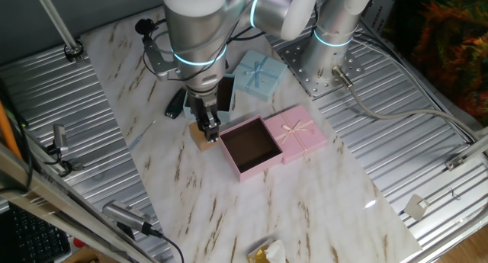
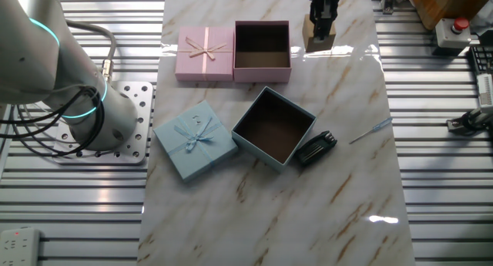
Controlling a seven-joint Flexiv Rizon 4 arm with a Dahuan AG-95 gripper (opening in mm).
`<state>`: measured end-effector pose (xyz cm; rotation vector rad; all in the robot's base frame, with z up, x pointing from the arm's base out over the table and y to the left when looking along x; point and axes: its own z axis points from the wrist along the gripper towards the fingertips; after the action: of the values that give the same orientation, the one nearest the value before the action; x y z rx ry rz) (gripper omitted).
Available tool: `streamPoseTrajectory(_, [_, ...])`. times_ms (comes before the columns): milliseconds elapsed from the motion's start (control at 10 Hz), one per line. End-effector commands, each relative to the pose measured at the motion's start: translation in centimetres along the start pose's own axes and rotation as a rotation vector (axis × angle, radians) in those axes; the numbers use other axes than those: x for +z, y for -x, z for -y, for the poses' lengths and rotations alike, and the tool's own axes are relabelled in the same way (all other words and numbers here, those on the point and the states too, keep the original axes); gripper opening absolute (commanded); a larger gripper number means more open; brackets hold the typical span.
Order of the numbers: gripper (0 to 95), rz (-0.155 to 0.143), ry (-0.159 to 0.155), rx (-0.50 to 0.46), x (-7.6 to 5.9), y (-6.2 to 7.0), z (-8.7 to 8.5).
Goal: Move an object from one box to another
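Currently the gripper (image 2: pixel 321 28) is on the tan block (image 2: pixel 317 42), which is just beside the pink box (image 2: pixel 262 50), though whether it grips it is unclear; lifting too low could snag that box's wall.

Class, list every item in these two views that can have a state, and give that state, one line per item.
Pink box: open, empty.
Pink lid: off, lying beside the pink box, bow up.
Light-blue box: open, empty.
Light-blue lid: off, beside its box, bow up.
Wooden block: outside both boxes, at the end effector's tips.
End effector: on the block; grip unclear.
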<state>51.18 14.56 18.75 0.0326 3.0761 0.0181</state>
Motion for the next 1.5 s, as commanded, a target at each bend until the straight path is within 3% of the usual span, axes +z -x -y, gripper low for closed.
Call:
streamPoseTrajectory(100, [0.0, 0.001, -0.005, -0.020, 0.1, 0.1, 0.0])
streamPoseTrajectory(1200, [0.0, -0.006, -0.002, -0.020, 0.2, 0.0, -0.6])
streamPoseTrajectory(1500, [0.0, -0.006, 0.000, 0.009, -0.2, -2.0, -2.4])
